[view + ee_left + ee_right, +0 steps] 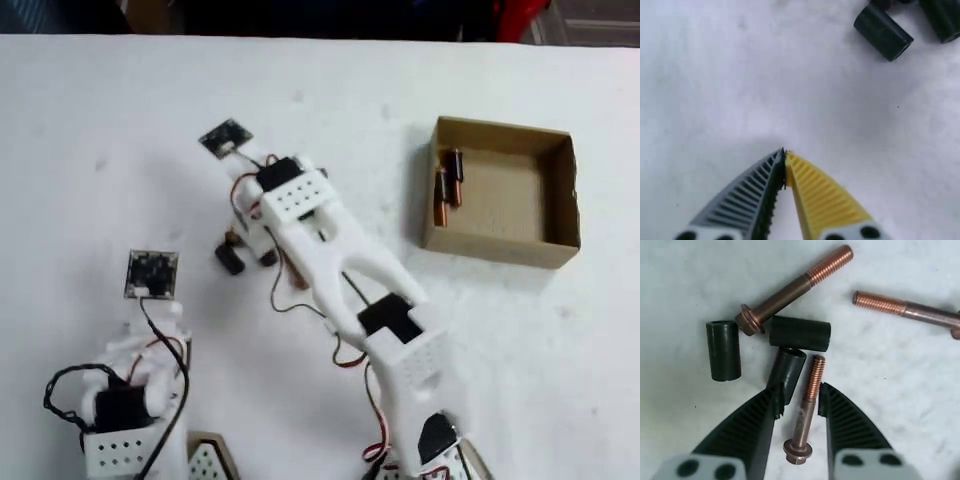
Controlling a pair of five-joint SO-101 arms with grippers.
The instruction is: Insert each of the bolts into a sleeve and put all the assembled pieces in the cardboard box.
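Note:
My right gripper [800, 392] stands open low over the table, its black fingers on either side of a copper bolt [806, 407] that lies between them. Three black sleeves lie just ahead: one [789, 369] touches a fingertip, one [800, 333] lies crosswise, one [723, 351] lies apart. Two more bolts [795, 290] [905, 310] lie beyond. My left gripper [784, 156] is shut, its grey and yellow fingers meeting with nothing held; two sleeves [883, 32] [942, 17] lie ahead of it. The cardboard box [555, 245] holds two assembled pieces [447, 185].
In the high view the right arm [330, 240] stretches diagonally over the table's middle and covers most of the loose parts; a sleeve [229, 258] shows beside it. The left arm [130, 390] sits folded at the near left. The table's far edge runs along the top.

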